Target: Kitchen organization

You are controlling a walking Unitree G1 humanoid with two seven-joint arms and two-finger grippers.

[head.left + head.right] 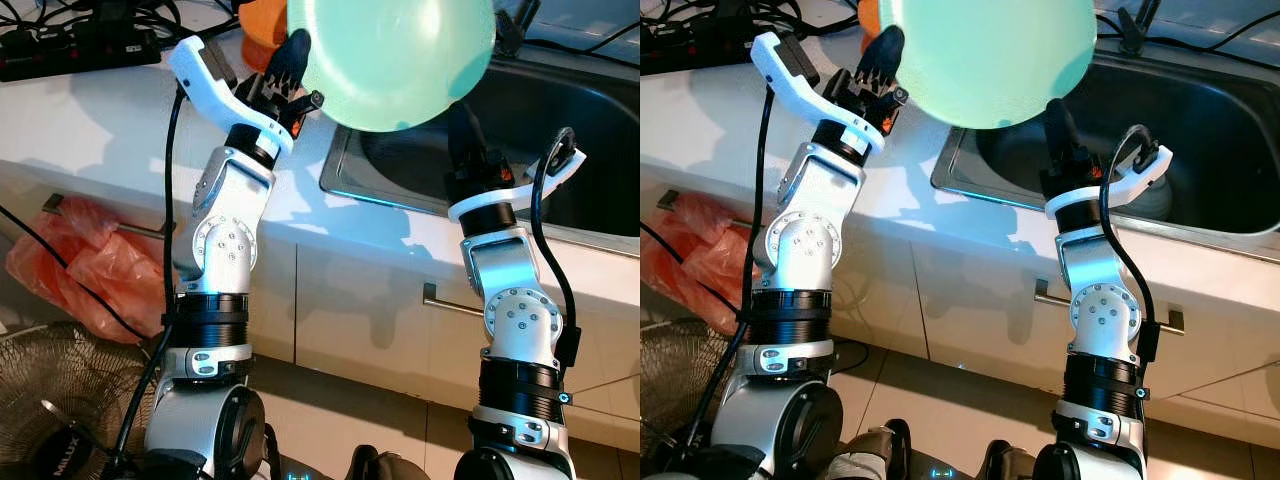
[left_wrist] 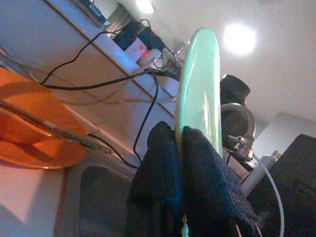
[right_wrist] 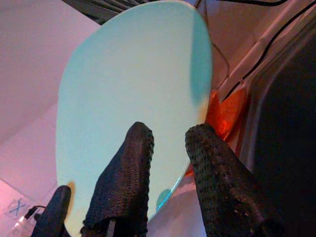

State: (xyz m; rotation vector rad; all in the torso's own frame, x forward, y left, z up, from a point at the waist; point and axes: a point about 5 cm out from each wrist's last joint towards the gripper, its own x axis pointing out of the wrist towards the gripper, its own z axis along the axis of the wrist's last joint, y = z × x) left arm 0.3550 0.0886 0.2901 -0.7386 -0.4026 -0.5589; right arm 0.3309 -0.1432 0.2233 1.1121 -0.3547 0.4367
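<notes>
Over the sink [image 1: 560, 110], the left gripper [image 1: 292, 62] pinches the green plate's [image 1: 395, 55] rim. Right gripper [image 3: 168, 148] sits spread just below it.

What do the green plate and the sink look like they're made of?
The green plate, pinched at its rim by the left gripper, looks like plastic or melamine: thin edge, uniform pale mint colour, soft sheen; glazed ceramic can't be ruled out. The sink looks like stainless steel: grey metallic rim with bright reflections.
</notes>
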